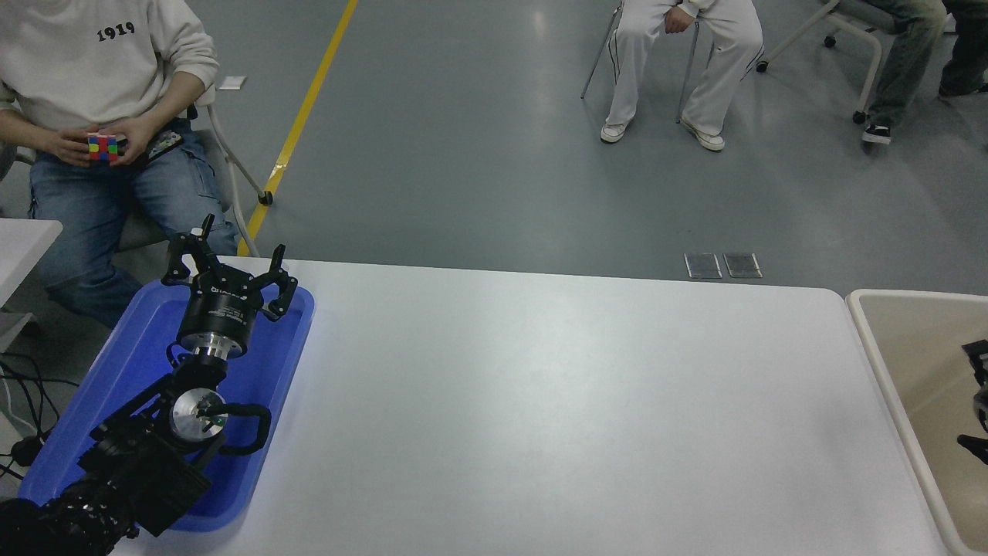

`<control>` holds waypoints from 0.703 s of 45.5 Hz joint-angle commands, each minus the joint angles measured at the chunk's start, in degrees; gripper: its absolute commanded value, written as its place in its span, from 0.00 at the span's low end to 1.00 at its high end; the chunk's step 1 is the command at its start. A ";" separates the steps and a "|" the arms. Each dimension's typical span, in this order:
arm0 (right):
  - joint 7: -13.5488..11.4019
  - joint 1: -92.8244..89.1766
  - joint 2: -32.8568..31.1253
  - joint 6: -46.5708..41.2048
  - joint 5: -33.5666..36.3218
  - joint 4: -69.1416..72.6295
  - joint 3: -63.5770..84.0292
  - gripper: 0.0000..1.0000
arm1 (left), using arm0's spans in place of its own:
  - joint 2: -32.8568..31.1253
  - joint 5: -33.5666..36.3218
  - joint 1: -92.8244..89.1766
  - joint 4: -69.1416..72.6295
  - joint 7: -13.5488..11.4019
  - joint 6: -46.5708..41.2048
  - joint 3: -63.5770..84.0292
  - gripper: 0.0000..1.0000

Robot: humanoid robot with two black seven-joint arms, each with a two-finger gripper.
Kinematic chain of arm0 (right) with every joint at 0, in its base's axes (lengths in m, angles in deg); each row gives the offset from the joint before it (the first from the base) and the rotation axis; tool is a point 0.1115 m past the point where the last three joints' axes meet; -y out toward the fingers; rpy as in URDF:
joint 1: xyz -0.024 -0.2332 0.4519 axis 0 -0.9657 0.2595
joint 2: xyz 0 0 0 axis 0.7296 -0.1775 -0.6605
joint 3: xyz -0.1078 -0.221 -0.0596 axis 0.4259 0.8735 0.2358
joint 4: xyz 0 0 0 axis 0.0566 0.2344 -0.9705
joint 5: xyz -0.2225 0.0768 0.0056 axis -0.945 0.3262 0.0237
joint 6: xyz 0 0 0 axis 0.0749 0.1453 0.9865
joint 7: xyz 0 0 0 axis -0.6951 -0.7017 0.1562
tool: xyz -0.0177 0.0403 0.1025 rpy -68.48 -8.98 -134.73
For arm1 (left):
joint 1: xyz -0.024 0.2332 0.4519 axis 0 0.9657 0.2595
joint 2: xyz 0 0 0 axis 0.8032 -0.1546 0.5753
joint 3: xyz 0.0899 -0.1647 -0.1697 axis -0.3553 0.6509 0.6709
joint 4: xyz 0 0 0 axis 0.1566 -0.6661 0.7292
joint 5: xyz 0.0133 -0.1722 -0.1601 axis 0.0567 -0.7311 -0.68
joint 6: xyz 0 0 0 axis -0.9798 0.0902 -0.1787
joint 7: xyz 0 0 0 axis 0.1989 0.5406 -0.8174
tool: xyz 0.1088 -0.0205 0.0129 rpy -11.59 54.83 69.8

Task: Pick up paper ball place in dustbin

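The left gripper (228,266) rests spread open over the blue tray (131,351) at nine o'clock, seemingly parked clear, while the right gripper (977,401), its grasp unreadable, peeks over the dustbin (888,371) at three o'clock; no paper ball shows.

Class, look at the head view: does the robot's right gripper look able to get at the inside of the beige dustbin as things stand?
Probably yes. The right gripper shows at the picture's right edge over the dustbin, whose top is open, with nothing seen between them. Most of the gripper is cut off.
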 commanded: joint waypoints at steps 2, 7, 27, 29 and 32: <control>0.00 -2.38 -3.94 -0.32 0.07 9.00 -23.99 1.00 | -0.02 -0.01 0.00 0.00 -0.09 0.00 0.03 1.00; 0.00 -5.28 -4.21 -0.93 0.07 13.56 -32.35 1.00 | 0.06 -0.01 0.00 0.00 -0.09 0.00 0.03 1.00; 17.30 -14.07 -1.04 -10.68 8.24 25.61 -42.64 1.00 | 0.06 -0.01 0.00 0.00 -0.09 0.00 -0.06 1.00; 20.20 -14.51 -0.35 -12.26 8.33 26.32 -42.64 1.00 | -0.02 -0.01 0.00 0.00 -0.09 0.00 0.03 1.00; 22.41 -14.77 1.15 -14.02 8.33 26.32 -42.55 1.00 | -0.02 -0.01 0.00 0.00 -0.09 0.00 0.03 1.00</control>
